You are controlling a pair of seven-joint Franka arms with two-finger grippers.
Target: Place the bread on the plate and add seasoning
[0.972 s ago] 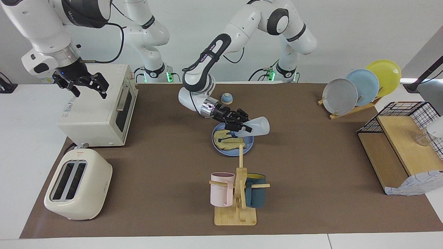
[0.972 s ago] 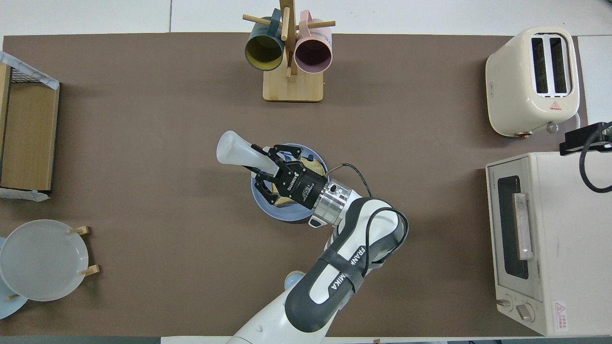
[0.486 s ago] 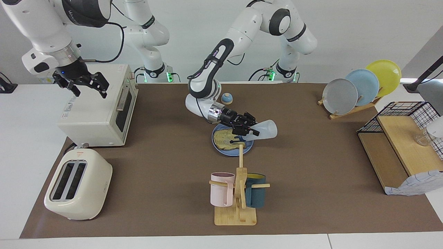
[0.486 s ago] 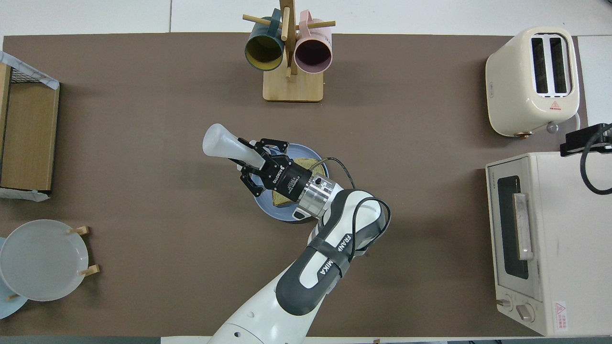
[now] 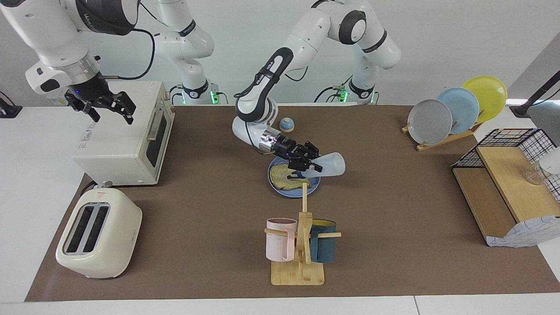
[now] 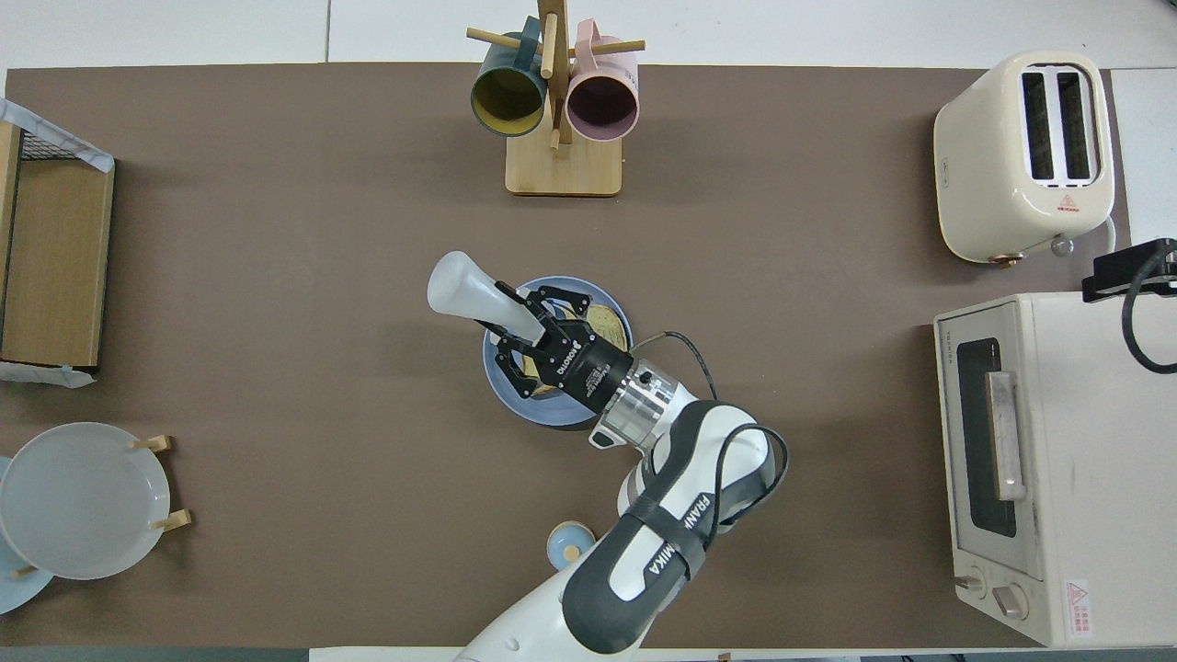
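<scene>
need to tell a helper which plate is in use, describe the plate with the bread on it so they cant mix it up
Start at the wooden mug stand holding a pink and a teal mug; the plate lies flat on the brown mat, just nearer to the robots than that stand. It is round and medium blue, with the bread on it. The other plates stand upright in a rack toward the left arm's end; only this one lies flat.

Robotics lab, staged as a kitchen: two Franka arms [image 5: 280, 65] bolted at a white tabletop [image 5: 26, 175] with brown mat [image 5: 393, 197], bare white walls. Props: toaster [image 5: 98, 234], toaster oven [image 5: 124, 133], mug tree [image 5: 302, 245], plate rack [image 5: 455, 111].
</scene>
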